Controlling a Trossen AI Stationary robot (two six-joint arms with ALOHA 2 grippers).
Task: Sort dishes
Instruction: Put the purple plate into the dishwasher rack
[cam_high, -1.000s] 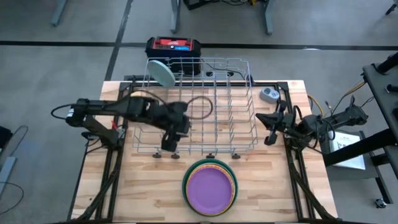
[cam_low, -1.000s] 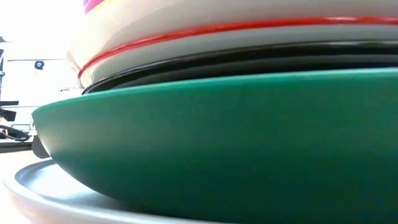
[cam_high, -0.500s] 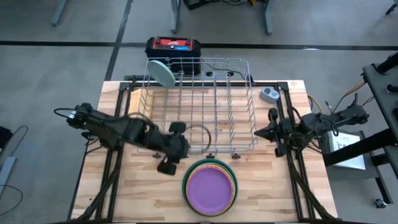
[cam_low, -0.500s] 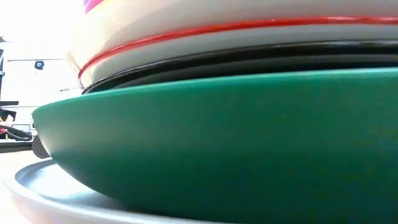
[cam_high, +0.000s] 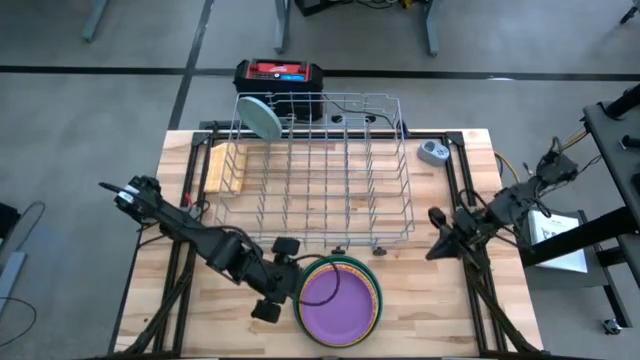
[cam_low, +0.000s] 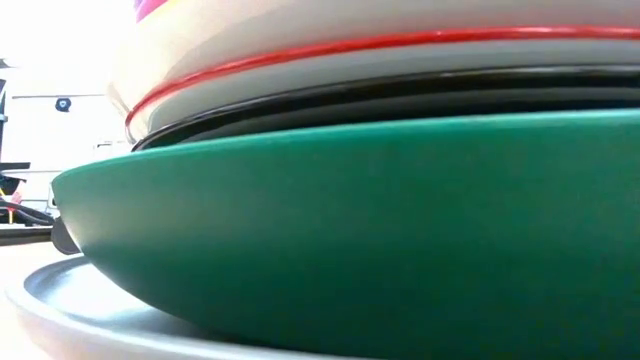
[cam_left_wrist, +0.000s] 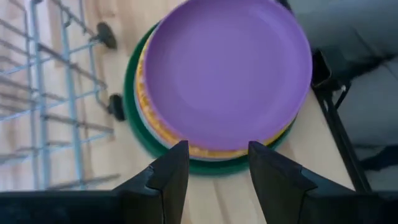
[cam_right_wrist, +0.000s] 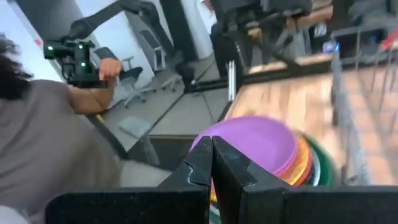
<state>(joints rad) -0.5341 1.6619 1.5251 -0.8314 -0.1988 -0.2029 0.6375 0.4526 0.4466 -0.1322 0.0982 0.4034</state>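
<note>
No text, label, brand, number or sign can be read anywhere; the red-topped black box (cam_high: 278, 76) beyond the wooden table's (cam_high: 190, 300) far edge shows only unreadable white marks.

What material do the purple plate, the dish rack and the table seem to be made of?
Purple plate: probably plastic or melamine; flat even colour with a soft, matte sheen. Dish rack: metal wire, silvery and thin, bent into a grid. Table: wood, pale planks with visible grain and joints, seemingly smooth; dark metal-looking bars run along its sides.
</note>
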